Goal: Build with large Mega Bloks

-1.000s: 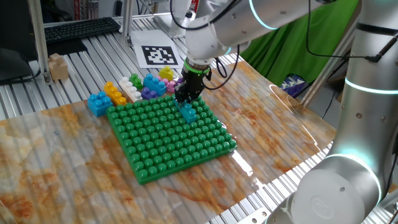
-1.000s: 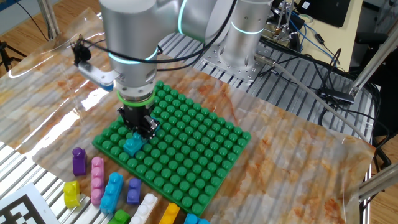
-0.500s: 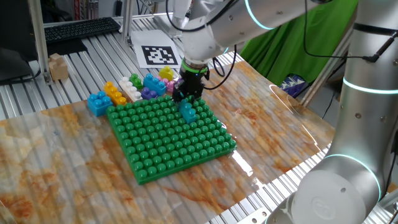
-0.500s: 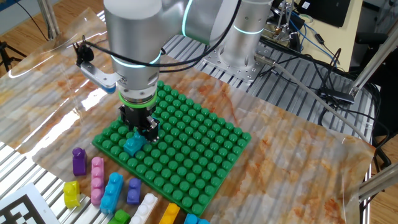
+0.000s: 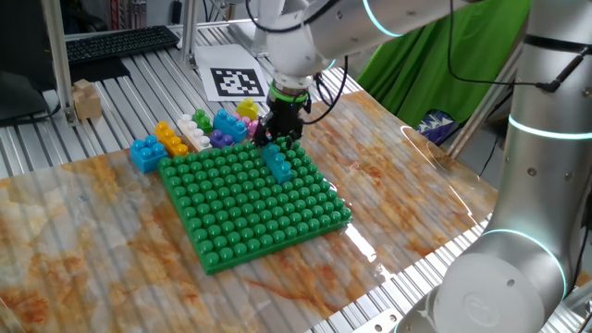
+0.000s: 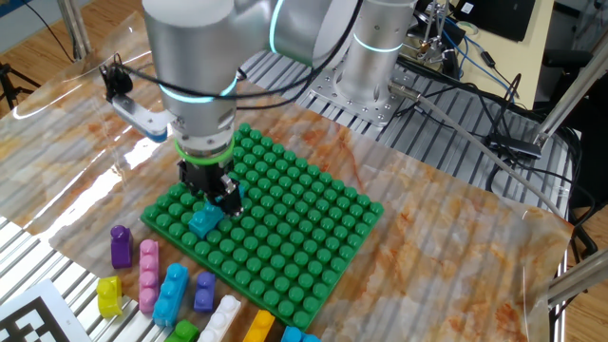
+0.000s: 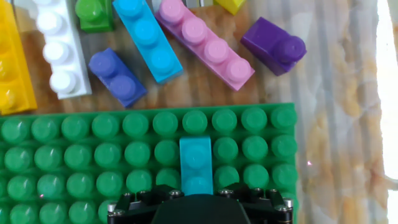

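Note:
A teal Mega Blok (image 5: 278,166) stands on the green studded baseplate (image 5: 250,208) near its far edge; it also shows in the other fixed view (image 6: 203,222) and the hand view (image 7: 196,165). My gripper (image 5: 275,139) hangs just above it with jaws apart, not holding it (image 6: 213,194). Loose bricks lie beyond the plate: yellow (image 7: 9,68), white (image 7: 56,50), green (image 7: 94,14), violet (image 7: 117,78), light blue (image 7: 148,40), pink (image 7: 205,43) and purple (image 7: 273,46).
A blue brick (image 5: 146,153) and a yellow one (image 5: 171,139) lie by the plate's left corner. A printed marker sheet (image 5: 239,81) lies behind the bricks. The baseplate (image 6: 313,247) sits on a marbled sheet with slatted metal table around it.
The gripper has risen, while the teal brick stayed put on the baseplate.

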`<state>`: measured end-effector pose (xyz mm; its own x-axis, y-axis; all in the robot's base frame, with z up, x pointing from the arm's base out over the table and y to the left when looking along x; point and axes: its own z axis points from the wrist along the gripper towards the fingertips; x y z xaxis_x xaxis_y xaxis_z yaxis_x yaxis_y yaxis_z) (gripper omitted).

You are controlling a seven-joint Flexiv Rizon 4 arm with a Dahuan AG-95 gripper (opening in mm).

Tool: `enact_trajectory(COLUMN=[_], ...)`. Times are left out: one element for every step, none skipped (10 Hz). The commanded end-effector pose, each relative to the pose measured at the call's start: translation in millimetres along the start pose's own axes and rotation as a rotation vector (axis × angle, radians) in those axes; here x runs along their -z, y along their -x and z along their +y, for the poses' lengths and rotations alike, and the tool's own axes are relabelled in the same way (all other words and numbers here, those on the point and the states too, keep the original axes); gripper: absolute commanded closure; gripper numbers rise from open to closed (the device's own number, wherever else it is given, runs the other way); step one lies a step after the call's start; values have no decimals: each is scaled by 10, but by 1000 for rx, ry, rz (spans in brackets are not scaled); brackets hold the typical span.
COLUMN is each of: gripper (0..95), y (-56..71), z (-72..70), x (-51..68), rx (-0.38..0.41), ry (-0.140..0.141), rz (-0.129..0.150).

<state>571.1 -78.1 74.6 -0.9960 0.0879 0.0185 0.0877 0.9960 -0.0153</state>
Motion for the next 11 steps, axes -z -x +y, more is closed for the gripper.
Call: enact_trajectory(gripper=[760,950,950,950,950,950,950,950,950,950,950], y=[-18,-27,-29,-27,-31,-42,-44,-38,-30,-23,-19], z=[-23,-34,-38,-38,-42,-53,-55,-46,-35,-26,-20], x=[134,180,196,199,213,254,262,243,208,179,159], rx=[19,48,54,56,56,62,64,66,64,62,60], ry=[20,22,22,23,23,30,34,35,35,38,39], rz=[13,13,13,9,5,8,7,4,3,4,4])
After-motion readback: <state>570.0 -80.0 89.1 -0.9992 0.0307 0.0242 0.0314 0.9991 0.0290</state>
